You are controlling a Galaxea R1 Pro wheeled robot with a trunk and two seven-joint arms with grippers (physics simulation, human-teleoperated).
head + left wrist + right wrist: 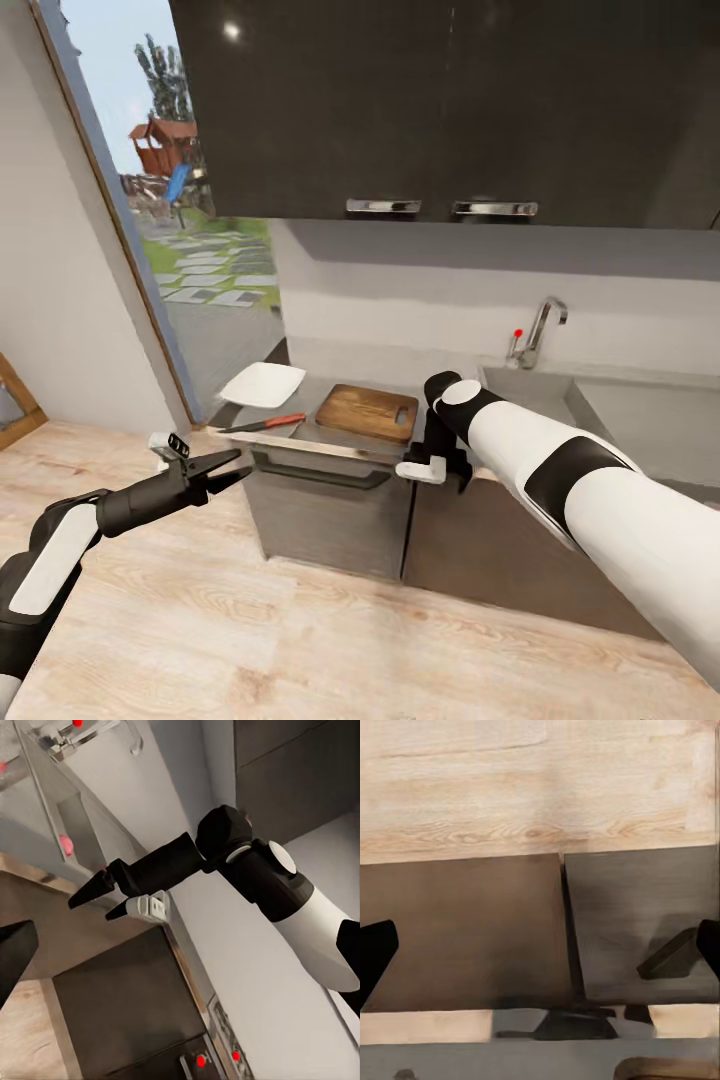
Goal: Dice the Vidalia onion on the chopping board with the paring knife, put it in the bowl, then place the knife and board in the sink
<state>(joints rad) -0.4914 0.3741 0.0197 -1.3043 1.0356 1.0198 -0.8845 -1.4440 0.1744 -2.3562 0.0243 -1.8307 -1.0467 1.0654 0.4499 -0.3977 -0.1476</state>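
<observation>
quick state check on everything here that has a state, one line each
left gripper: open, empty, in front of the countertop edge
right gripper: open, empty, pointing down
chopping board: flat on countertop, bare
paring knife: lying beside the board
bowl: upright, empty
upper cabinets: doors closed

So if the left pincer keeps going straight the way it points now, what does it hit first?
Probably the cabinet front just under the countertop edge. The left pincer points right at about that height, below the paring knife. Depth is unclear, so it may pass in front of the cabinet.
</observation>
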